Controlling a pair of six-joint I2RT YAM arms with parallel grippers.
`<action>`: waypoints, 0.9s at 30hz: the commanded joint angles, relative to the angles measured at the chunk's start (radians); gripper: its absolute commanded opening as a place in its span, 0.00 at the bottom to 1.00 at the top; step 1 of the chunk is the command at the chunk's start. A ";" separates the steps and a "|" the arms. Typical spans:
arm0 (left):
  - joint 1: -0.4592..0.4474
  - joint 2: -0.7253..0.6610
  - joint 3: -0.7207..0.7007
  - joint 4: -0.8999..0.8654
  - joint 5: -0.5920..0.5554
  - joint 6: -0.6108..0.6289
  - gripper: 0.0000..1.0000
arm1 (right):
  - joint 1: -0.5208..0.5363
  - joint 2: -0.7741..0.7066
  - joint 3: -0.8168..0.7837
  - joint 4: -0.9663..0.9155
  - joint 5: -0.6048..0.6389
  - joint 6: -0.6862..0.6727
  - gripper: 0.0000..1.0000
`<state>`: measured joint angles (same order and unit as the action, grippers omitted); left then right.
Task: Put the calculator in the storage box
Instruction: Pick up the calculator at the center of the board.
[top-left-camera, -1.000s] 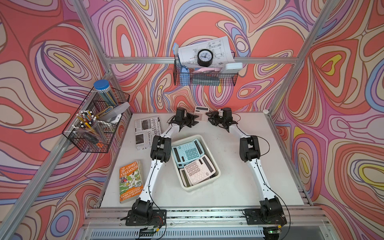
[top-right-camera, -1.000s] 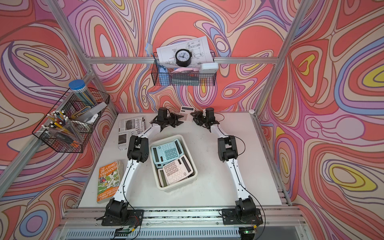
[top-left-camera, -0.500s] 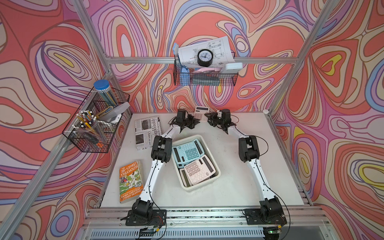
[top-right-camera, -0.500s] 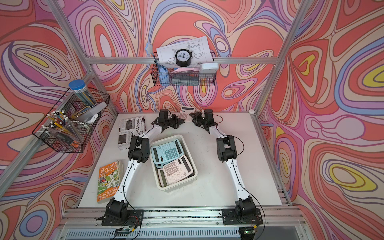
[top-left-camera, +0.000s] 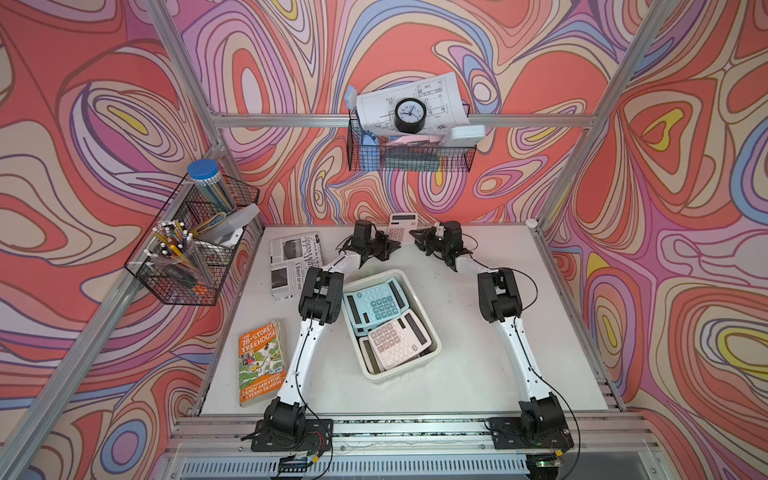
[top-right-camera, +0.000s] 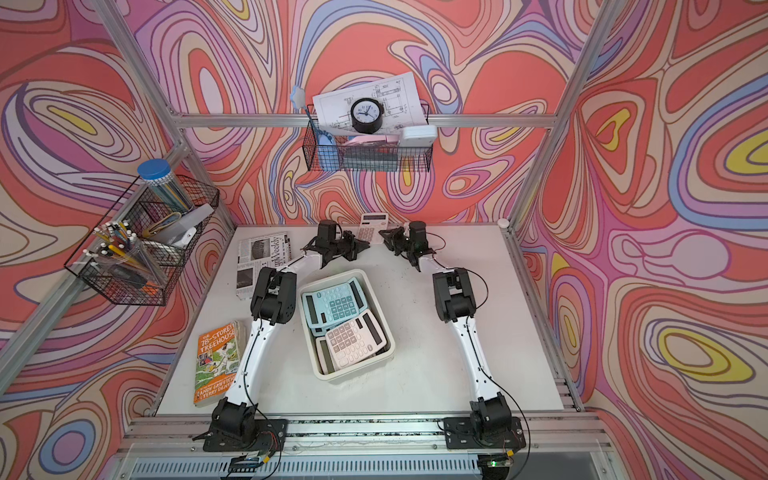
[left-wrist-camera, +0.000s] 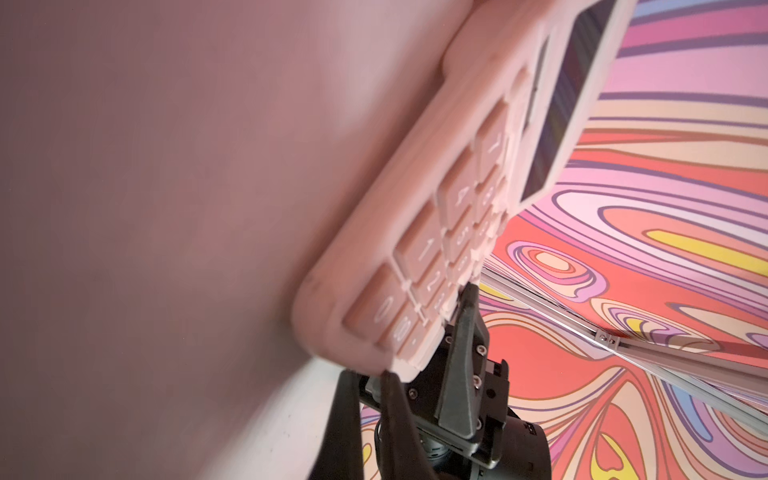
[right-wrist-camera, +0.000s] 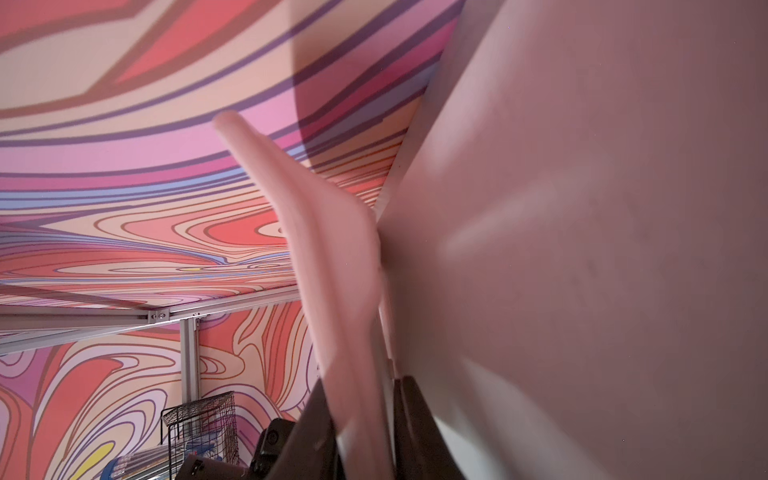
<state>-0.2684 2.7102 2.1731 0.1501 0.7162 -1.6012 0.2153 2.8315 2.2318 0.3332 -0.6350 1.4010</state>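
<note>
**Both top views**
- Calculator (top-left-camera: 402, 223) (top-right-camera: 372, 226), pale: at the far edge of the table (top-left-camera: 478, 374), against the back wall, between the two grippers. Outside the box.
- Left gripper (top-left-camera: 394, 246) (top-right-camera: 365, 246): tips at the calculator's left near corner. Jaw state too small to read here.
- Right gripper (top-left-camera: 414, 236) (top-right-camera: 384, 233): tips at the calculator's right side. Jaw state too small to read here.
- Box (top-left-camera: 405, 370) (top-right-camera: 357, 370), cream: mid-table between the arms, well apart from the calculator. It holds a teal calculator (top-left-camera: 376, 301) and a pink calculator (top-left-camera: 395, 338), which touch.
- Newspaper (top-left-camera: 295, 262) and book (top-left-camera: 262, 361): flat on the table, left of the left arm.
- Side basket (top-left-camera: 191, 245) with pens. Back basket (top-left-camera: 411, 156) with a clock (top-left-camera: 410, 115).

**Left wrist view**
- Left gripper (left-wrist-camera: 368, 376): fingers drawn together, nothing between them, tips against the calculator's (left-wrist-camera: 415, 257) near corner.
- Calculator: key face in view, back towards the table.
- One finger (left-wrist-camera: 463, 332) of the right gripper lies on the key face near that corner.

**Right wrist view**
- Right gripper (right-wrist-camera: 361, 386): one jaw on each face of the calculator's (right-wrist-camera: 328, 249) edge, close against it. Blur hides whether they clamp, so I cannot tell.
- Calculator: seen edge-on beside the table, its far end angled away from the surface.
</note>
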 joint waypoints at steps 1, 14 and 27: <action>-0.022 -0.057 -0.062 -0.030 0.022 -0.001 0.07 | 0.023 -0.026 -0.096 -0.050 -0.026 0.045 0.12; 0.055 -0.325 -0.252 -0.241 0.029 0.263 0.78 | -0.013 -0.268 -0.363 0.029 -0.038 0.029 0.02; 0.098 -0.531 -0.224 -0.723 0.023 0.689 0.98 | -0.087 -0.489 -0.454 -0.153 -0.228 -0.003 0.00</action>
<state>-0.1650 2.2375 1.9388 -0.3977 0.7372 -1.0660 0.1249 2.4233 1.7817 0.2214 -0.7734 1.4227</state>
